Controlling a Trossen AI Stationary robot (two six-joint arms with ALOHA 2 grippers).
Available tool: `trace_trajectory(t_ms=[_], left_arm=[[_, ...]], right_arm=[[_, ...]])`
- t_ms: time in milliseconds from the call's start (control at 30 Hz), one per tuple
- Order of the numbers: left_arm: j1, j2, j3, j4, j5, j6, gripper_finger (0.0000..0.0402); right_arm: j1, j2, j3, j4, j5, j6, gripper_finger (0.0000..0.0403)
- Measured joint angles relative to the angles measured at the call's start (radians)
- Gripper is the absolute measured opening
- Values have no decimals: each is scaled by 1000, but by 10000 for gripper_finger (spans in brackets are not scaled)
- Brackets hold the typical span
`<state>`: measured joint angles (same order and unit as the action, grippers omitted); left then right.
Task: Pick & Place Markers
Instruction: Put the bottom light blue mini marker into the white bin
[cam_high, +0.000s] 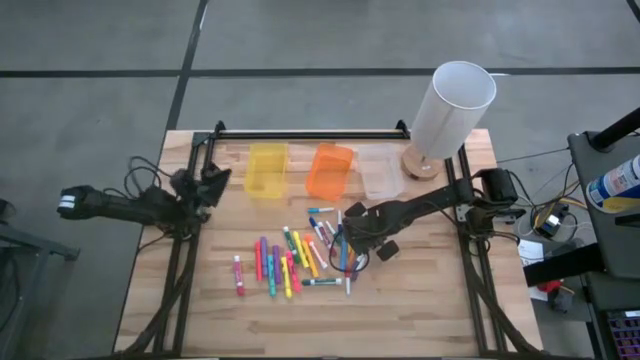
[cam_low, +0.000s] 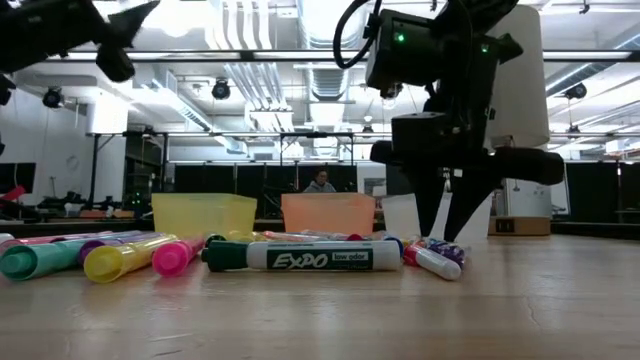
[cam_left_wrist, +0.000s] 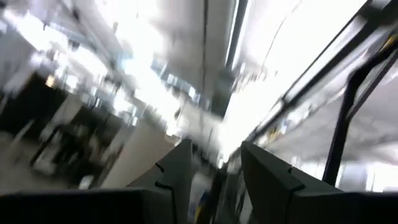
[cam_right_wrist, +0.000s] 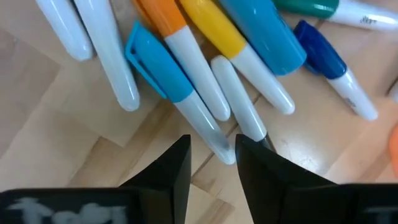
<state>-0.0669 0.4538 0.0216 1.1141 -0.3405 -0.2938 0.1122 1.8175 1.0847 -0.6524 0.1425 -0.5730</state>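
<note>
About twenty markers (cam_high: 300, 260); three bins (cam_high: 329, 171); one white cylinder (cam_high: 450, 108).

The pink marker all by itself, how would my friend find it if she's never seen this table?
Start at the yellow bin at the back of the wooden table, then come forward to the pile of markers. The pink marker lies just off the pile's left edge, on the side of the waiting left arm. It touches no other marker, while the rest crowd together.

Robotics lab, ceiling ducts (cam_low: 310, 40), light stands (cam_low: 97, 165), wooden bench (cam_high: 420, 300)
</note>
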Motion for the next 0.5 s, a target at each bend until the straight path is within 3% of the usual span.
trace_trajectory(t_ms=[167,500], left_arm=[[0,0,2,65,7,49,133],[0,14,57,71,5,145,133]], right_arm=[[3,5,-7,17,-70,-8,109],[3,43,-5,31,-77,22,61]])
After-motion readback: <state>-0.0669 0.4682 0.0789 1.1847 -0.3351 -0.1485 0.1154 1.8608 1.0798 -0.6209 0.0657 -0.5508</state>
